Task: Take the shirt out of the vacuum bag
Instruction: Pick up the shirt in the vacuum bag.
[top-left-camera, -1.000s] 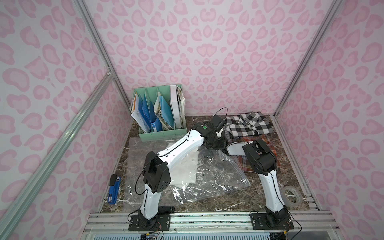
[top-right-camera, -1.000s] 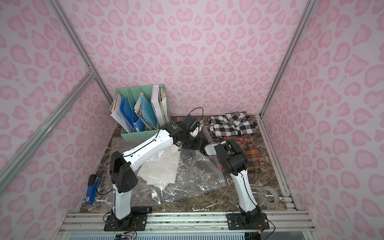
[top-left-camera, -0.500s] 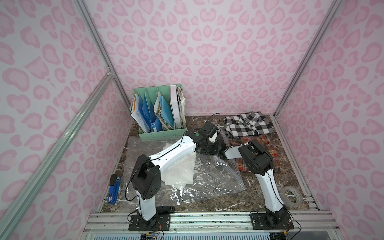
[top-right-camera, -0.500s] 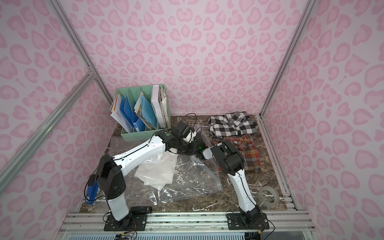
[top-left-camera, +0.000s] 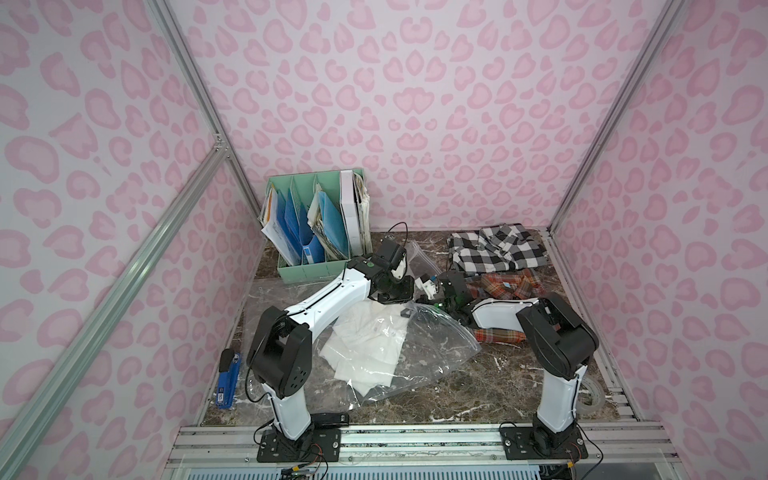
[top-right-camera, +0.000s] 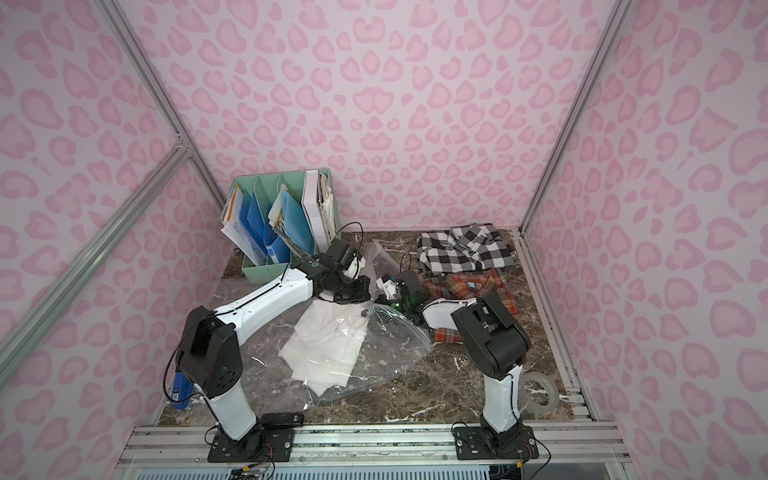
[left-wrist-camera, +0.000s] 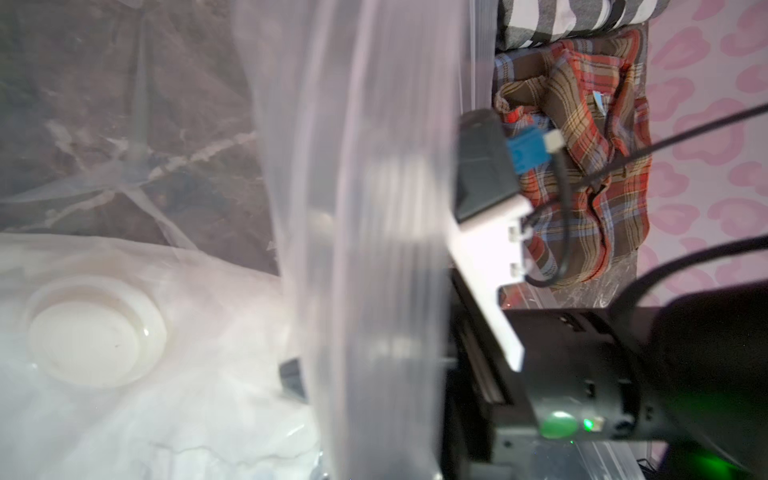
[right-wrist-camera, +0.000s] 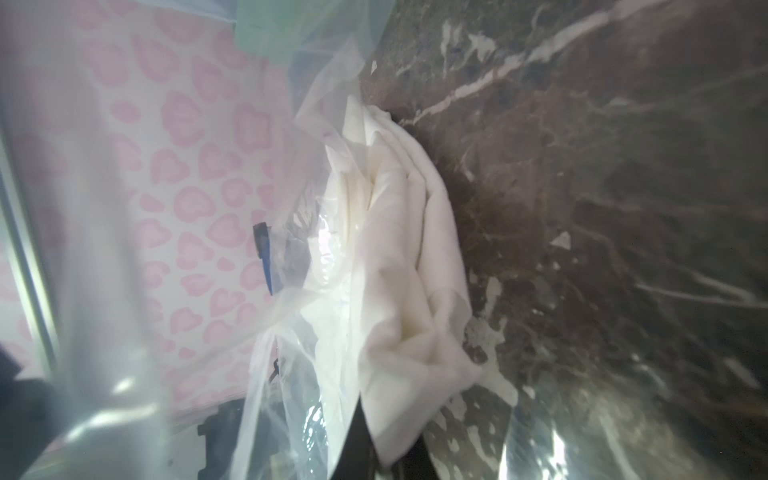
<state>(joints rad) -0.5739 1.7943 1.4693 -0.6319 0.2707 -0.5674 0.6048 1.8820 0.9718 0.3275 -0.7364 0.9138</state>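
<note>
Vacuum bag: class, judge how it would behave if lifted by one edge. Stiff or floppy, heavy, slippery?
Probably floppy: the vacuum bag lies crinkled and creased on the table. Likely light itself, but the shirt inside would weigh one end down. Its glossy film looks slippery; the zip strip may grip better.
</note>
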